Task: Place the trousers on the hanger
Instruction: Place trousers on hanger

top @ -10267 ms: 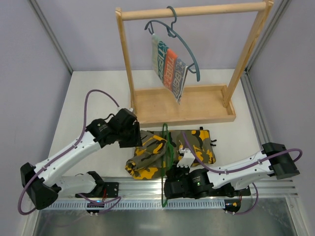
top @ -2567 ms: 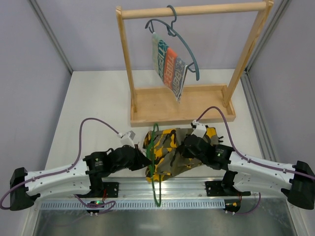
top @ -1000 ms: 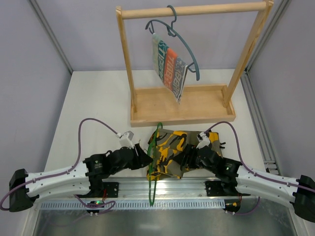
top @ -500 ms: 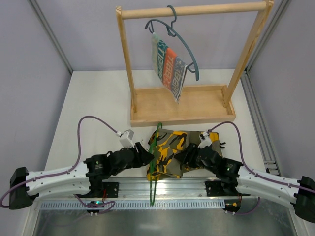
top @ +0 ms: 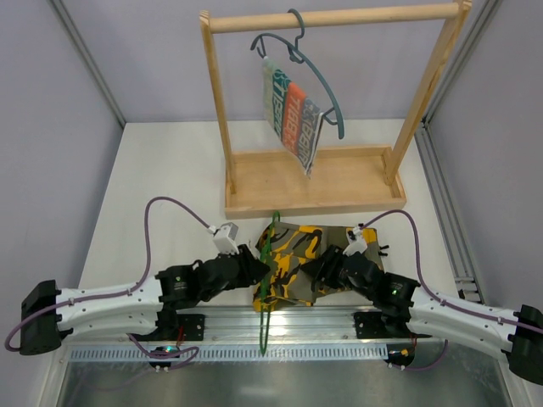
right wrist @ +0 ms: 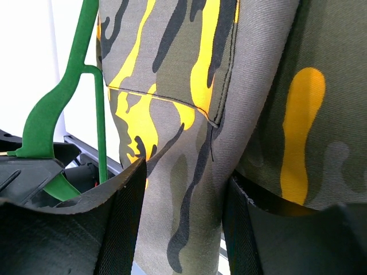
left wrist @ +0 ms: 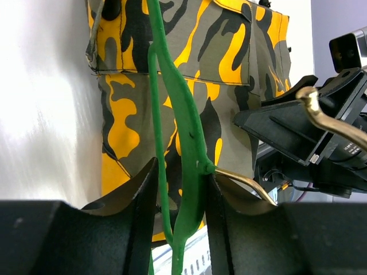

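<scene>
Trousers: the long, soft camouflage trousers in olive, black and orange-yellow lay bunched and folded on the white counter, near its front edge, between the two arms.
Hanger: the thin bright green wire hanger stood on edge against the left side of the trousers. Its slim metal hook pointed up beside the left claw.
Left claw: the left claw was still closing on the hanger at the neck, where the green wire meets the hook. The trousers hung just behind it in the wrist view.
Right claw: the right claw was closing on a thick fold of the trousers, its fingers still apart.
Done: both things were brought together, cloth touching wire.
Unclear: whether any of the cloth had passed through the hanger's triangle could not be told from these views.
Left to do: by my judgement the task was about midway. The trousers had to be drawn over the lower bar until they draped evenly on both sides, and then let go.
Rack: the wooden rack behind carried a thicker blue-grey hanger with a small striped cloth, well apart from the work.
</scene>
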Motion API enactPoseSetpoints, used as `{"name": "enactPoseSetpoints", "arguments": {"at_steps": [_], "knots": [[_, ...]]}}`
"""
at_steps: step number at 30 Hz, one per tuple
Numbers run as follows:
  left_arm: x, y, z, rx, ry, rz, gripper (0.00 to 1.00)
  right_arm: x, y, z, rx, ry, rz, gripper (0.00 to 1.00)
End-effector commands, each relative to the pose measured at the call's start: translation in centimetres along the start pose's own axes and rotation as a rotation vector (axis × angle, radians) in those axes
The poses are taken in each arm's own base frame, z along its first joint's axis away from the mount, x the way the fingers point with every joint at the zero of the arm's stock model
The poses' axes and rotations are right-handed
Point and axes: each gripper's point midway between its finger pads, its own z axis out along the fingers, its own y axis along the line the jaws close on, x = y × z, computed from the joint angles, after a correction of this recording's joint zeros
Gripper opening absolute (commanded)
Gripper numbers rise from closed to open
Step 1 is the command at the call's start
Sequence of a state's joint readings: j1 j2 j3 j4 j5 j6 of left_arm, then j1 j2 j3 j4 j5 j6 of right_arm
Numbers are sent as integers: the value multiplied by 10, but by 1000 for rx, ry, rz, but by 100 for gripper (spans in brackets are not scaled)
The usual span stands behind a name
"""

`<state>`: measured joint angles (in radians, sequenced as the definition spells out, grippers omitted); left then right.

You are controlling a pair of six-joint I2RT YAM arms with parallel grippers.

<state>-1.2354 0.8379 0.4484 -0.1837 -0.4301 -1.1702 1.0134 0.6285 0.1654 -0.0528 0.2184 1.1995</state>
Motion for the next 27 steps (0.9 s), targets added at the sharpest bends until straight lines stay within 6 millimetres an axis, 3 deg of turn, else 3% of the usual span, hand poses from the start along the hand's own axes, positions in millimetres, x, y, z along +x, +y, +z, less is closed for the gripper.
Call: {"name": "enactPoseSetpoints", "arguments": {"at_steps": [1,4,6,8,12,13,14,16,17,18,19,24,25,27], "knots": [[-16,-19,2,34,-60,-12,35,-12,16,-1,-42,-55,29,54],[-16,-12,5,3,-72,-10,24,-11,13,0,-36,-55,35,54],[-20,-8,6,-22,-92,-16,9,-11,13,0,-36,-55,38,54],[-21,-3,6,-58,-97,-14,0,-11,16,0,-42,-50,39,49],[-29,13,-1,-172,-116,-1,0,-17,34,-2,-51,-46,-25,19],[-32,16,-3,-191,-129,-5,0,-18,34,-2,-33,-44,-43,12],[-34,17,-5,-207,-128,-9,0,-16,21,-4,34,-26,-72,4],[-32,24,-8,-239,-118,-8,0,-25,16,-10,100,-48,-124,4],[-30,26,-9,-245,-111,-10,0,-25,-3,-17,183,-39,-157,4],[-27,32,-10,-267,-100,-6,0,-36,-3,-23,199,-84,-167,4],[-26,33,-10,-270,-94,-8,0,-38,-18,-32,259,-84,-197,4],[-7,57,-4,-333,-57,-20,0,-81,-22,-75,353,-244,-222,4],[-6,59,-4,-339,-58,-36,0,-89,-35,-85,421,-279,-243,4],[-3,63,-3,-347,-59,-43,0,-94,-40,-92,447,-298,-233,4]]}}
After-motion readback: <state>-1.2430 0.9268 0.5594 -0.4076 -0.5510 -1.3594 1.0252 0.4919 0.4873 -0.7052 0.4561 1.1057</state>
